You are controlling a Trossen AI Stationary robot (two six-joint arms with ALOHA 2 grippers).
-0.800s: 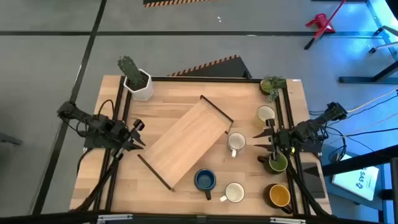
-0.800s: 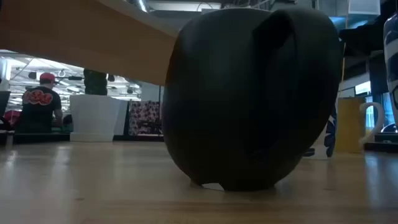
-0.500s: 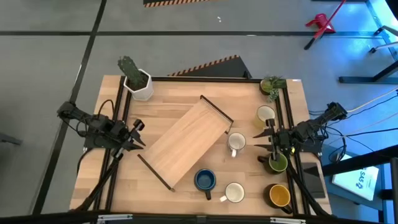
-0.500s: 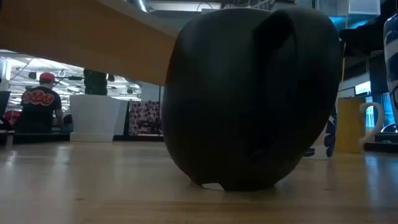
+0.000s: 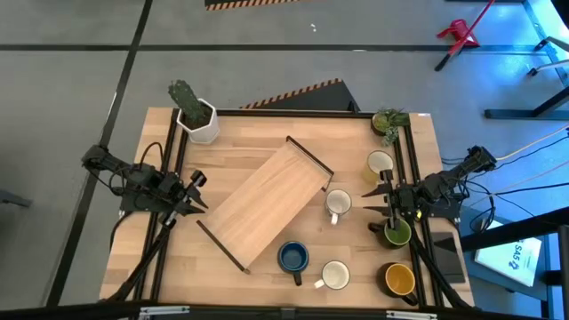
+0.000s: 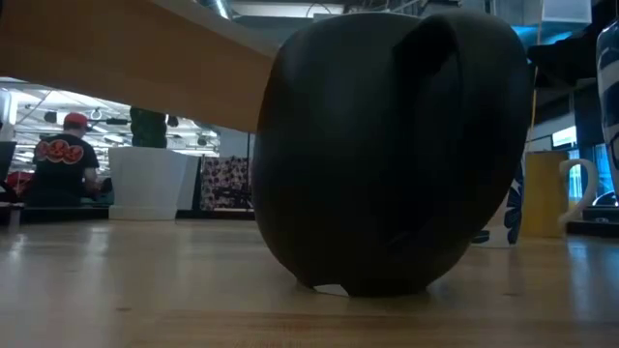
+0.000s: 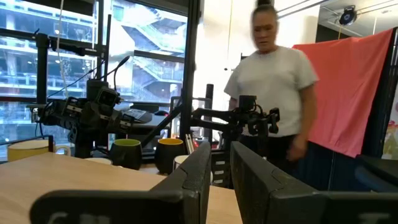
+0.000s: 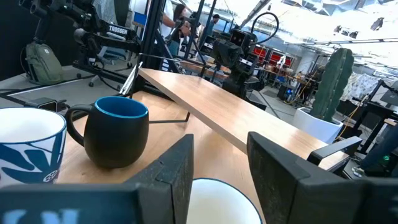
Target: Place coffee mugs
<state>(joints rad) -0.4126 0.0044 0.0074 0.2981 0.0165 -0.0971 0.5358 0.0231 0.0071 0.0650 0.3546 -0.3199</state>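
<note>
Six mugs stand upright on the table's right half: cream [image 5: 380, 163], white [image 5: 338, 203], green [image 5: 396, 233], dark blue [image 5: 292, 258], a second white one [image 5: 335, 276] and yellow-orange [image 5: 400, 279]. My right gripper [image 5: 372, 203] is open and hovers level just right of the first white mug, whose rim [image 8: 217, 199] shows low between the fingers; they are apart from it. The green mug sits partly under that arm. My left gripper [image 5: 201, 192] waits near the table's left edge, open by a narrow gap [image 7: 221, 168]. The dark blue mug [image 6: 387, 155] fills the low view.
A wooden shelf board [image 5: 262, 203] on thin black legs stands slantwise mid-table. A white pot with a cactus [image 5: 197, 116] sits at the far left corner, a small green plant [image 5: 389, 120] at the far right. A person [image 7: 273, 93] stands beyond the table.
</note>
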